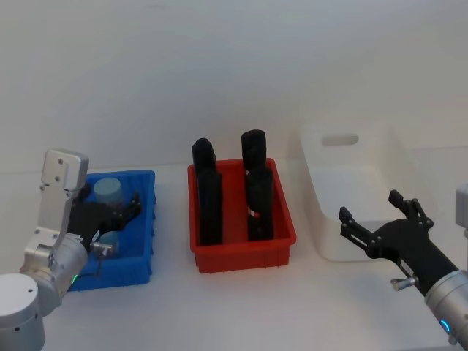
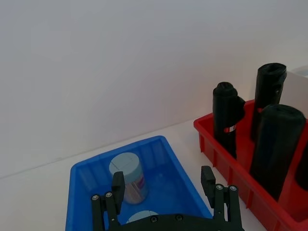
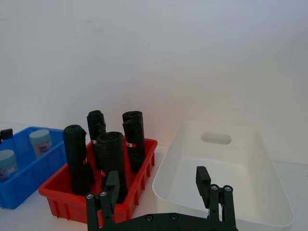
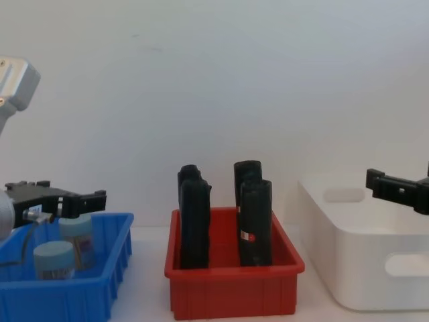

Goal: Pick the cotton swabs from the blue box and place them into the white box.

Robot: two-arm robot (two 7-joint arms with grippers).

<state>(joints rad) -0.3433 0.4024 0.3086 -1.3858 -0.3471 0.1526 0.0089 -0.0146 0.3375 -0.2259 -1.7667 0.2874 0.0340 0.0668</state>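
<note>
Head view: my left claw [image 1: 123, 218] hangs spread and empty over the blue box [image 1: 142, 272], right above the 2 cotton swabs [image 1: 108, 190] standing inside. I read that as lining up for a grab. My right claw [image 1: 369, 206], also spread and empty, hovers by the near end of the white box [image 1: 333, 241], likely parked.

Left wrist view: 1 tub stands upright beyond a finger, and the nearer tub's lid peeks out between both fingers.

Right wrist view: the white box is bare inside. The red tray [image 3: 62, 199] of black rolls [image 3: 74, 149] sits between the 2 boxes.

Chest view: both tubs are upright and close together, with the left claw just above them. Everything sits on a plain white table [image 4: 147, 295], with a blank white wall [image 4: 214, 80] behind.
</note>
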